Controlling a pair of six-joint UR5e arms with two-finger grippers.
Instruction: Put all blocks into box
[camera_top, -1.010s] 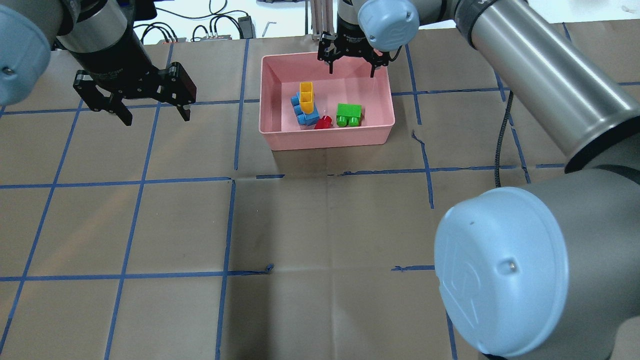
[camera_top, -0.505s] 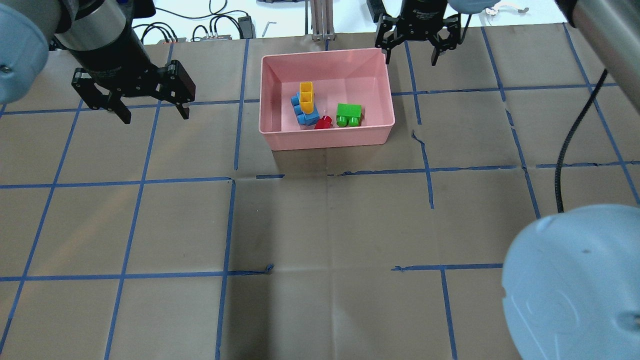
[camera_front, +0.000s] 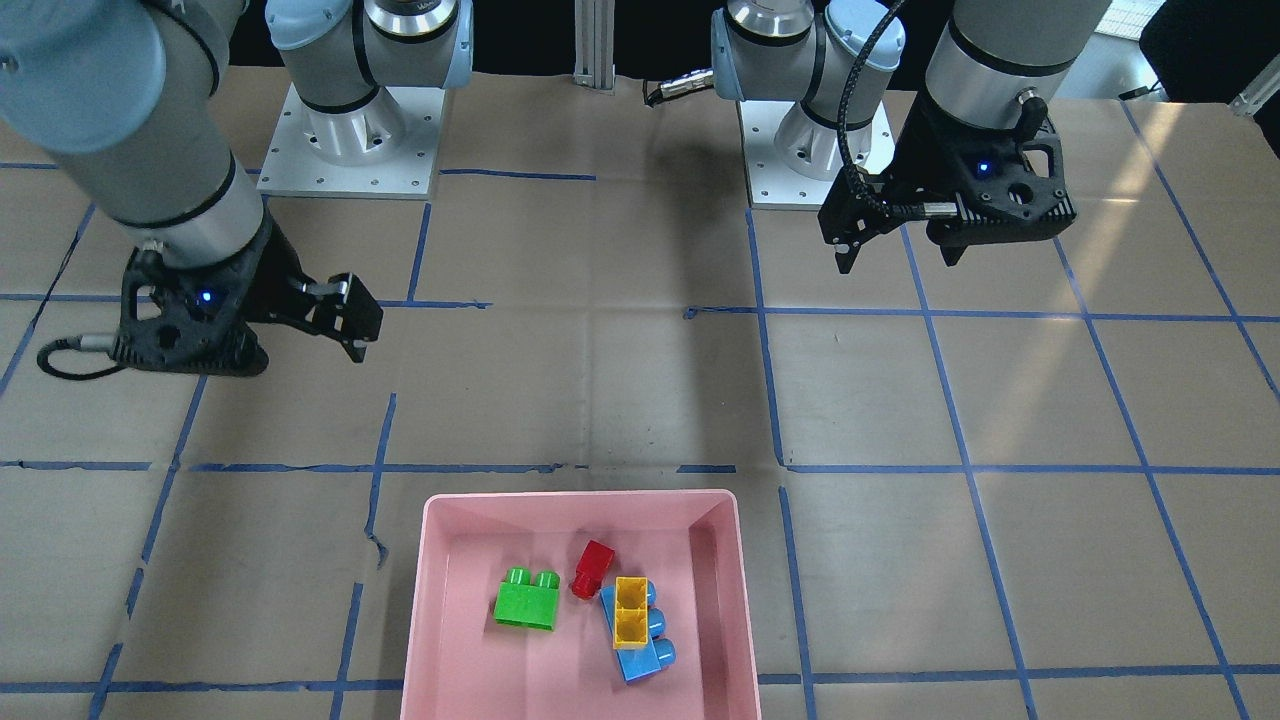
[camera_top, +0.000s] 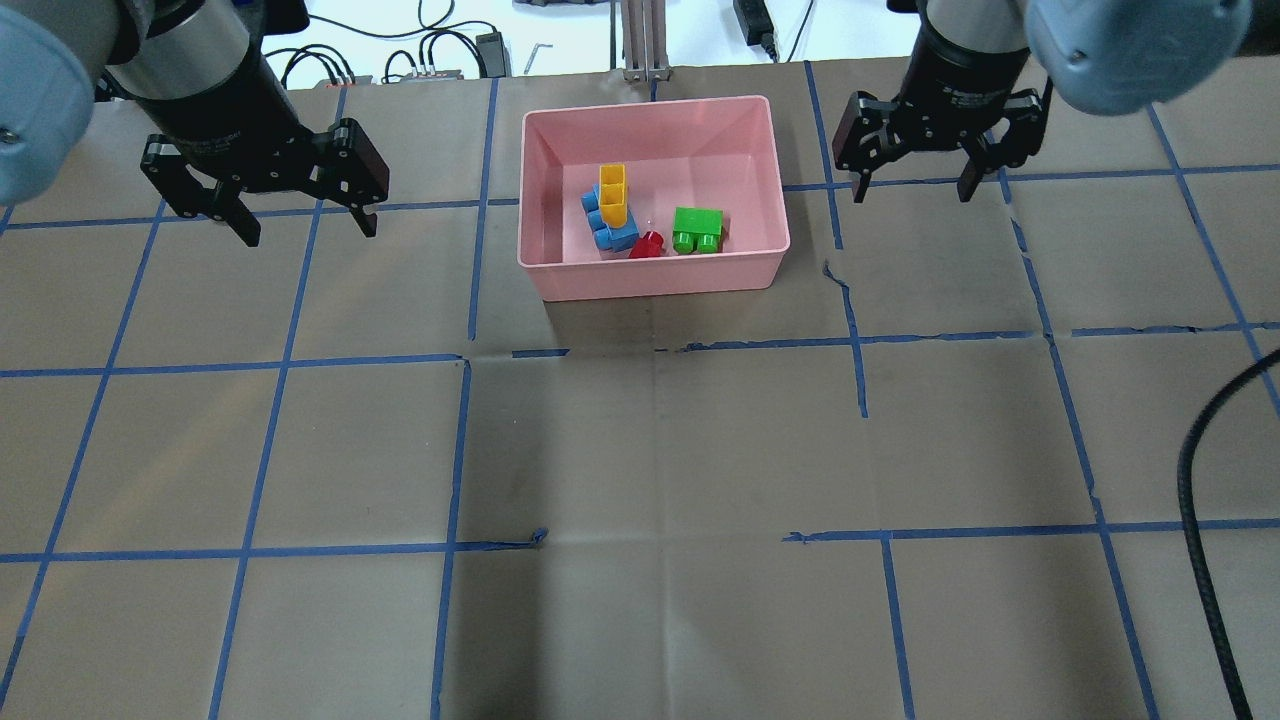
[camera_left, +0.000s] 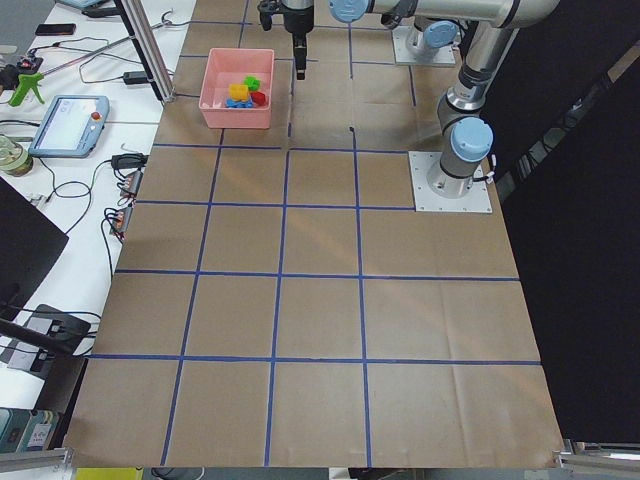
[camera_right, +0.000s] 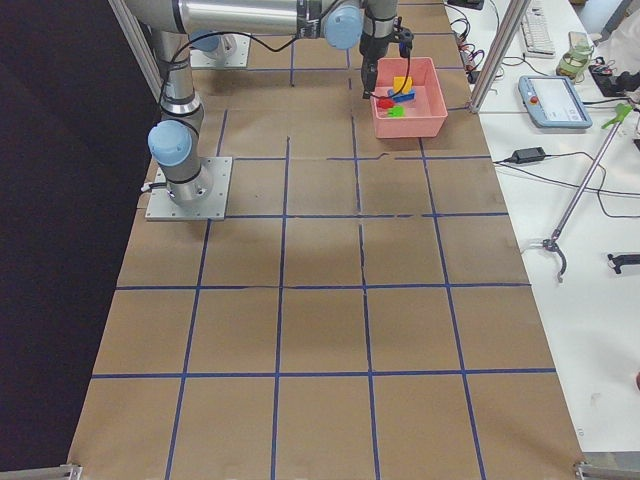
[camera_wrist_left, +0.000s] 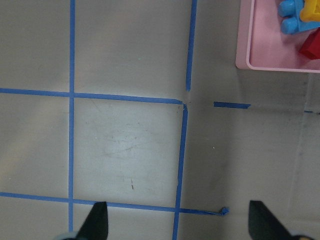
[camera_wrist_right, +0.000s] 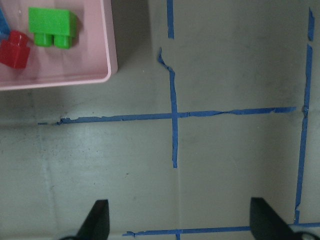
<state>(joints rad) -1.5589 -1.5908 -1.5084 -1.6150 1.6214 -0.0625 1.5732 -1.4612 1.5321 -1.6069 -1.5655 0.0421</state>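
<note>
The pink box (camera_top: 560, 270) sits at the table's far middle. Inside lie the green brick (camera_top: 697, 229), the red brick (camera_top: 648, 245), the blue brick (camera_top: 608, 232) and the yellow brick (camera_top: 613, 195), which rests on the blue one. The box also shows in the front view (camera_front: 440, 560), with green (camera_front: 527, 600), red (camera_front: 594, 568), yellow (camera_front: 631, 612) and blue (camera_front: 645, 655) bricks. My left gripper (camera_top: 306, 228) is open and empty, left of the box. My right gripper (camera_top: 912, 190) is open and empty, right of the box.
Brown paper with a blue tape grid covers the table (camera_top: 640, 450). Cables and small devices lie beyond the far edge (camera_top: 440, 55). A black cable (camera_top: 1200, 520) hangs at the right. The arm bases (camera_front: 350, 130) stand at the robot's side.
My right gripper has moved from above the box's far wall out to the right and a little nearer, now over bare table. The left gripper and the bricks have stayed put.
</note>
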